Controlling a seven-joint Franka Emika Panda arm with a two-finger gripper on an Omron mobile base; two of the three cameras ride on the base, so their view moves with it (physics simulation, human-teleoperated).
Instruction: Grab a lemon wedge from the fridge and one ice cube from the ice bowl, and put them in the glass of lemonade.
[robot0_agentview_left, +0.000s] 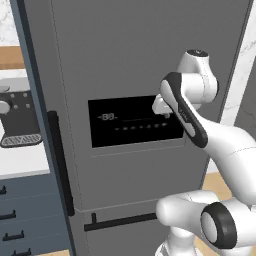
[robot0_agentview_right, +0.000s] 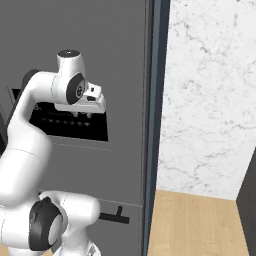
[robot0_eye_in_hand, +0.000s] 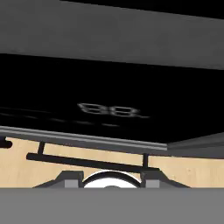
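Note:
The fridge (robot0_agentview_left: 125, 50) stands right in front of me, tall and dark grey, with its doors shut. Its black display panel (robot0_agentview_left: 135, 121) sits at mid height. My gripper (robot0_agentview_left: 162, 107) hangs just in front of that panel, fingers pointing down, slightly apart, with nothing between them. From the right base view the gripper (robot0_agentview_right: 82, 116) overlaps the panel (robot0_agentview_right: 70, 125). The hand view looks down the door past the panel (robot0_eye_in_hand: 109, 100) to a black bar handle (robot0_eye_in_hand: 87, 162). The lemon wedge, ice cube, ice bowl and glass of lemonade are out of view.
A vertical black handle (robot0_agentview_left: 61, 160) runs down the fridge's left edge, a horizontal one (robot0_agentview_left: 120, 221) lies below. Left of the fridge, a coffee machine (robot0_agentview_left: 17, 117) stands on a white counter over blue drawers (robot0_agentview_left: 30, 215). Right of it are a marble wall (robot0_agentview_right: 210, 100) and wooden floor (robot0_agentview_right: 195, 225).

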